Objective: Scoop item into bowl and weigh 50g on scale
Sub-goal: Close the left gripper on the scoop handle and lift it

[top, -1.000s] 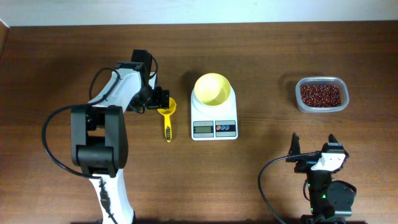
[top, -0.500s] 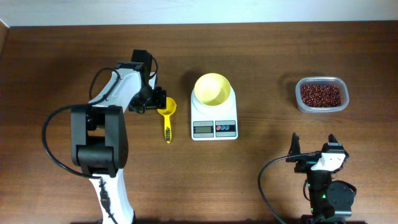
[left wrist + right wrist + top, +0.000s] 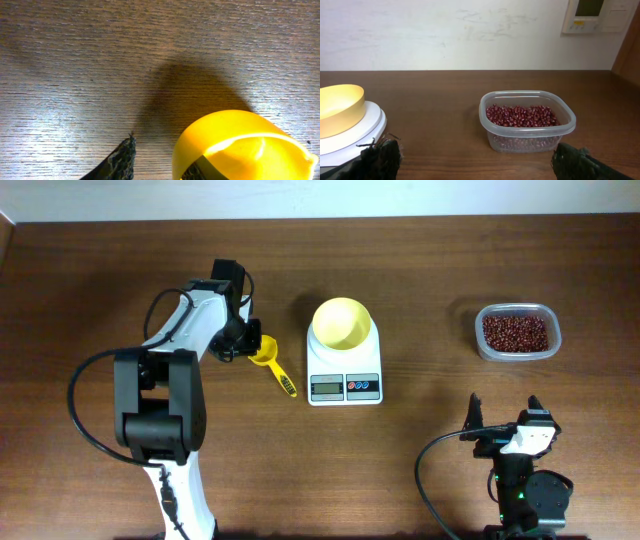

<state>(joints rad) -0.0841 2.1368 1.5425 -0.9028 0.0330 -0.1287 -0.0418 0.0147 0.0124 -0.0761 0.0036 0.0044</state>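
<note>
The left gripper (image 3: 252, 345) is down at the round cup of a small bright-yellow plastic scoop (image 3: 268, 358). In the left wrist view one black mesh-textured finger (image 3: 122, 161) stands outside the cup and the other shows at the cup's lower edge. A strip of table shows between the outer finger and the yellow wall. Whether the fingers actually clamp the scoop cannot be told. The scoop's handle points away from the cup toward the near right, and the cup throws a dark shadow on the brown wooden table (image 3: 420, 270).

Just right of the scoop sits the small white rectangular digital scale (image 3: 345, 370). Its grey display and its red and blue buttons are on the near edge. The round pale-yellow plastic bowl (image 3: 342, 323) stands on the far part of the scale and looks empty.

Well to the right, apart from the scale, is a clear rounded-rectangular plastic container (image 3: 482, 345) filled with small dark red-brown beans (image 3: 516, 332). All the beans in view lie inside it.

Near the front edge on the right, the right gripper (image 3: 505, 418) is parked over its base. Its black fingers (image 3: 382, 157) are spread wide with nothing between them. Its camera looks across the table at the container, with the bowl and the scale at the left of its view.
</note>
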